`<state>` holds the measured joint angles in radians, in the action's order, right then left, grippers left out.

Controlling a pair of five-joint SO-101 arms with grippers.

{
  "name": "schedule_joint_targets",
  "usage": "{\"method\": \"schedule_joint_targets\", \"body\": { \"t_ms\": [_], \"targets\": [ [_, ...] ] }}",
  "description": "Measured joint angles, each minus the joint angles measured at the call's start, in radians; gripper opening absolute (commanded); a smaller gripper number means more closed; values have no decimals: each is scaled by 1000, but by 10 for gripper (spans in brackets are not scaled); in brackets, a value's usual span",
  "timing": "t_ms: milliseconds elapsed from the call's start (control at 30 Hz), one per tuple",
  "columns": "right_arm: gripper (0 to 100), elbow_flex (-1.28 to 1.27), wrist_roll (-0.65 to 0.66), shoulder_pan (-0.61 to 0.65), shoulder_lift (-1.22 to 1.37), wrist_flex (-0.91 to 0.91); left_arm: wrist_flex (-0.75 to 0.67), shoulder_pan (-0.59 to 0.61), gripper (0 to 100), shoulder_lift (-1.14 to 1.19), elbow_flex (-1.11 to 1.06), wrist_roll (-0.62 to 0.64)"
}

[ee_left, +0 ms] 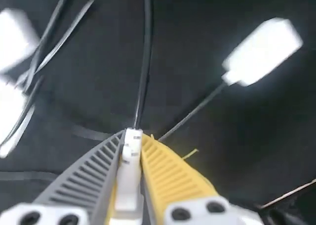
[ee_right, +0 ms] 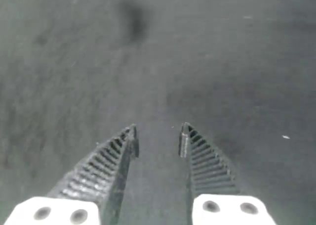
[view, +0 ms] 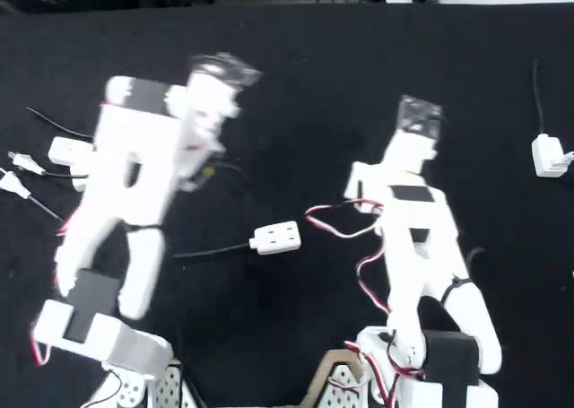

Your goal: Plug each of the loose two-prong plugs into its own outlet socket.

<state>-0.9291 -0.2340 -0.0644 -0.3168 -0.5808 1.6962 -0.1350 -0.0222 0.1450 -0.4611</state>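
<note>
Left pincer (ee_left: 132, 136): clamped on a white two-prong plug (ee_left: 129, 160), with the grey and yellow fingers pressed to its sides.
Plug place: between the fingers; its black cord (ee_left: 144, 62) ran out ahead past the fingertips. Prongs not seen.
Handling guess: light, hard plastic body, probably slick. The cord looked stiff enough to tug or twist the plug in the grip. Best held on the flat sides, leaving the prongs free.
Outlet socket (ee_left: 261, 49): white block ahead of the left pincer, off to the yellow-finger side and apart from it, its own cord trailing back.
In the way: loose cords and other white pieces (ee_left: 15, 32) ahead on the grey-finger side; the held cord might drag across them.
Right pincer (ee_right: 157, 136): narrowly parted, holding nothing, with bare black tabletop (ee_right: 222, 47) below and ahead.
Far item: white adapter (view: 547, 154) out past the right pincer's outer side, well apart.
</note>
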Motion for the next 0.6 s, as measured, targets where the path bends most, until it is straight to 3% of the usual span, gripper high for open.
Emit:
{"method": "schedule_joint_targets", "body": {
  "t_ms": [133,267,333,600],
  "targets": [
    [137,0,-32,-58,0,17,-124,-216,51,0,0,106],
    [137,0,-35,-72,0,20,-245,-364,196,0,0,222],
    [137,0,-35,-74,0,21,-284,-391,243,0,0,262],
    [137,0,-35,-74,0,32,-298,-397,223,0,0,362]
  ]
}}
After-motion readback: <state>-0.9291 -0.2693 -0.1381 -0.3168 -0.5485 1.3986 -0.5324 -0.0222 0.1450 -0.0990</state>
